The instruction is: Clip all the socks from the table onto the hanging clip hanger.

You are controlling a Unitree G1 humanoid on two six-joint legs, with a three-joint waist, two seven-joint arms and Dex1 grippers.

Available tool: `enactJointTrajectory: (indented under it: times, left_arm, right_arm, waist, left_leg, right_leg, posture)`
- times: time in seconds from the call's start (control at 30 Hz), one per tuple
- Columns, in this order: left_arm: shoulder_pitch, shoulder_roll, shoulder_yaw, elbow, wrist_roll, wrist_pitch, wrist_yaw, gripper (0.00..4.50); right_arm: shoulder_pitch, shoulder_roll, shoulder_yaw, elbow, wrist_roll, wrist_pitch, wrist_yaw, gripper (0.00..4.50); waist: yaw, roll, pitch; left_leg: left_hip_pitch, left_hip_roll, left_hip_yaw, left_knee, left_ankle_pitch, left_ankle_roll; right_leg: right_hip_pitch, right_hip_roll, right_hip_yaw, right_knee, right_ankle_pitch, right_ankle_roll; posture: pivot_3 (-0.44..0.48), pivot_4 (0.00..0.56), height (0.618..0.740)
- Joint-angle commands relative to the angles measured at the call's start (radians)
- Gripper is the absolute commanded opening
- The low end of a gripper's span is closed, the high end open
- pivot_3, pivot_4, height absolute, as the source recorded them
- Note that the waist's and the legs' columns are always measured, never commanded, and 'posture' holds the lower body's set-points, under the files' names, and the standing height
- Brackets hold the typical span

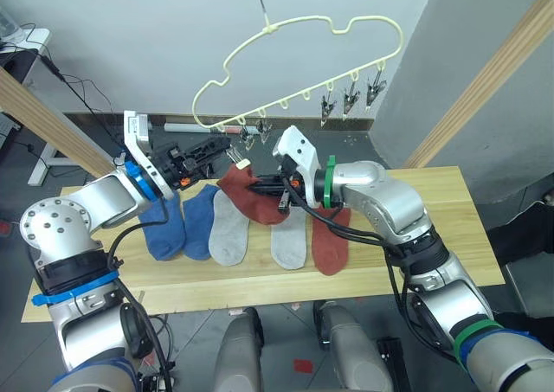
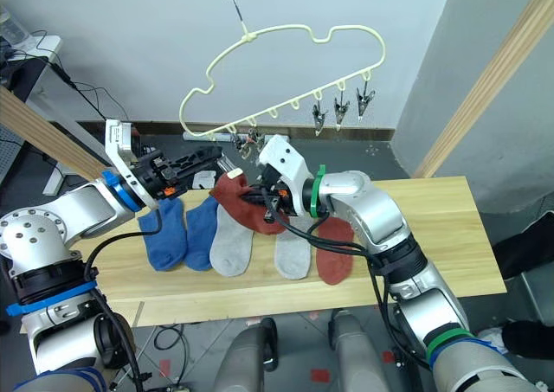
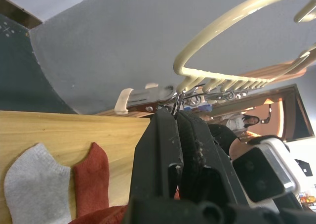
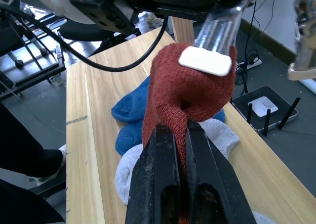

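Observation:
The pale-yellow clip hanger (image 1: pixel 303 37) hangs above the table (image 1: pixel 450 202), with three free grey clips (image 1: pixel 351 102) at its right end. My left gripper (image 1: pixel 227 150) is shut on a clip (image 3: pixel 176 101) at the hanger's left end. My right gripper (image 4: pixel 175 130) is shut on a rust-red sock (image 1: pixel 251 197) and holds it up so its top edge touches that clip's white pad (image 4: pixel 205 61). On the table lie two blue socks (image 1: pixel 164 228), two light grey socks (image 1: pixel 229 232) and a second rust-red sock (image 1: pixel 331 245).
Slanted wooden poles stand at the left (image 1: pixel 52 124) and right (image 1: pixel 485 89) of the table. Cables and a power strip (image 4: pixel 264 108) lie on the floor behind it. The table's right end is bare wood.

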Motion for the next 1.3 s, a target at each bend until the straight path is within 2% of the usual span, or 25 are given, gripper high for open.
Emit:
enactJointTrajectory:
  times: [0.03, 0.07, 0.17, 0.27, 0.4, 0.57, 0.7, 0.73, 0.83, 1.0, 1.1, 1.13, 1.2, 1.27, 1.3]
  left_arm:
    - [0.047, 0.031, -0.047, -0.028, 0.036, -0.006, -0.024, 0.00]
    - [0.050, 0.034, -0.047, -0.030, 0.031, -0.011, -0.031, 0.00]
    - [0.057, 0.039, -0.040, -0.027, 0.011, -0.014, -0.036, 0.75]
    - [0.062, 0.041, -0.038, -0.030, -0.006, -0.012, -0.035, 1.84]
    - [0.077, 0.051, -0.034, -0.053, -0.015, -0.011, -0.029, 3.00]
    - [0.149, 0.136, -0.022, -0.170, 0.011, -0.036, -0.055, 4.48]
    - [0.198, 0.179, -0.043, -0.264, 0.052, -0.089, -0.074, 4.48]
    - [0.213, 0.193, -0.051, -0.302, 0.075, -0.107, -0.070, 4.50]
    - [0.261, 0.198, -0.080, -0.413, 0.148, -0.180, -0.052, 4.50]
    - [0.329, 0.138, -0.137, -0.509, 0.240, -0.298, -0.035, 4.50]
    - [0.361, 0.089, -0.200, -0.533, 0.352, -0.410, -0.025, 4.50]
    - [0.365, 0.077, -0.215, -0.538, 0.376, -0.434, -0.023, 4.50]
    - [0.370, 0.062, -0.226, -0.540, 0.398, -0.460, -0.024, 4.50]
    - [0.372, 0.016, -0.273, -0.524, 0.482, -0.540, 0.002, 4.50]
    - [0.375, 0.017, -0.331, -0.514, 0.562, -0.607, -0.016, 4.50]
  right_arm:
    - [-0.026, 0.023, -0.036, 0.001, 0.015, -0.020, -0.010, 0.03]
    - [-0.028, 0.026, -0.039, 0.004, 0.017, -0.019, -0.010, 0.03]
    - [-0.031, 0.026, -0.039, 0.010, 0.014, -0.023, -0.007, 0.00]
    - [-0.028, 0.026, -0.033, 0.012, 0.009, -0.031, -0.005, 0.00]
    - [-0.022, 0.037, -0.031, 0.025, 0.006, -0.046, -0.015, 0.00]
    - [-0.041, 0.078, -0.046, 0.080, 0.002, -0.069, -0.041, 0.00]
    - [-0.050, 0.097, -0.065, 0.112, 0.010, -0.076, -0.046, 0.00]
    - [-0.050, 0.101, -0.069, 0.122, 0.010, -0.080, -0.049, 0.54]
    - [-0.032, 0.101, -0.074, 0.129, 0.002, -0.095, -0.053, 1.43]
    - [0.052, 0.042, -0.073, 0.077, -0.003, -0.097, -0.043, 3.23]
    - [0.113, -0.024, -0.093, -0.016, 0.007, -0.079, -0.041, 4.25]
    - [0.125, -0.040, -0.098, -0.041, 0.013, -0.073, -0.042, 4.43]
    - [0.136, -0.053, -0.102, -0.066, 0.023, -0.065, -0.045, 4.43]
    - [0.168, -0.072, -0.160, -0.151, 0.077, -0.022, -0.055, 4.43]
    - [0.189, -0.091, -0.191, -0.210, 0.115, 0.007, -0.046, 4.43]
  waist:
    - [0.000, 0.000, 0.000]
    - [0.000, 0.000, 0.000]
    - [0.001, 0.000, 0.000]
    - [0.005, 0.000, 0.000]
    - [0.019, -0.001, 0.001]
    - [0.023, -0.004, 0.001]
    - [0.030, -0.004, 0.001]
    - [0.031, -0.004, 0.000]
    - [0.035, -0.005, 0.000]
    - [0.053, -0.005, 0.000]
    - [0.059, -0.005, 0.000]
    - [0.060, -0.005, 0.000]
    - [0.062, -0.005, 0.000]
    - [0.059, -0.005, 0.000]
    - [0.059, -0.005, 0.000]
  left_leg:
    - [0.000, 0.000, 0.000, 0.000, 0.000, 0.000]
    - [0.000, 0.000, 0.000, 0.000, 0.000, 0.000]
    - [-0.001, 0.000, 0.000, 0.000, 0.000, 0.000]
    - [-0.003, 0.000, -0.001, 0.000, 0.000, 0.000]
    - [-0.008, 0.000, -0.001, 0.001, 0.000, 0.000]
    - [-0.009, 0.000, 0.000, 0.001, 0.000, 0.000]
    - [-0.010, 0.000, -0.001, 0.001, 0.000, -0.001]
    - [-0.010, 0.000, -0.001, 0.001, 0.000, -0.001]
    - [-0.011, -0.001, -0.001, 0.001, 0.000, 0.000]
    - [-0.011, -0.001, -0.001, 0.001, 0.000, 0.000]
    - [-0.012, -0.001, -0.001, 0.002, 0.000, 0.000]
    - [-0.013, -0.001, -0.001, 0.002, 0.000, 0.000]
    - [-0.014, -0.002, -0.001, 0.003, 0.000, 0.000]
    - [-0.015, -0.001, -0.001, 0.003, 0.000, 0.000]
    - [-0.015, -0.001, -0.002, 0.003, 0.000, 0.000]
  right_leg:
    - [0.000, 0.000, 0.000, 0.000, 0.000, 0.000]
    - [0.000, 0.000, 0.000, 0.000, 0.000, 0.000]
    - [0.000, 0.000, 0.000, 0.000, 0.000, 0.000]
    - [-0.002, 0.000, -0.001, 0.000, 0.000, 0.000]
    - [-0.007, 0.000, -0.002, 0.001, 0.000, 0.000]
    - [-0.009, -0.001, -0.001, 0.001, 0.000, 0.000]
    - [-0.010, -0.001, -0.002, 0.001, 0.001, -0.002]
    - [-0.010, -0.002, -0.002, 0.001, 0.001, -0.002]
    - [-0.010, -0.002, -0.002, 0.001, 0.001, -0.002]
    - [-0.010, -0.003, -0.003, 0.000, 0.001, -0.002]
    - [-0.010, -0.003, -0.003, 0.000, 0.001, -0.002]
    - [-0.010, -0.003, -0.003, 0.000, 0.001, -0.002]
    - [-0.011, -0.003, -0.003, 0.000, 0.001, -0.002]
    - [-0.013, -0.002, -0.003, 0.000, 0.000, 0.000]
    - [-0.013, -0.002, -0.003, 0.001, 0.000, 0.000]
  posture:
    - [0.051, 0.342, 0.740]
    - [0.051, 0.341, 0.740]
    - [0.055, 0.342, 0.740]
    - [0.055, 0.342, 0.740]
    - [0.079, 0.338, 0.740]
    - [0.087, 0.335, 0.740]
    - [0.101, 0.332, 0.740]
    - [0.114, 0.328, 0.740]
    - [0.126, 0.325, 0.740]
    - [0.128, 0.323, 0.740]
    - [0.121, 0.326, 0.740]
    - [0.121, 0.326, 0.740]
    - [0.114, 0.325, 0.740]
    - [0.097, 0.329, 0.740]
    - [0.083, 0.331, 0.740]
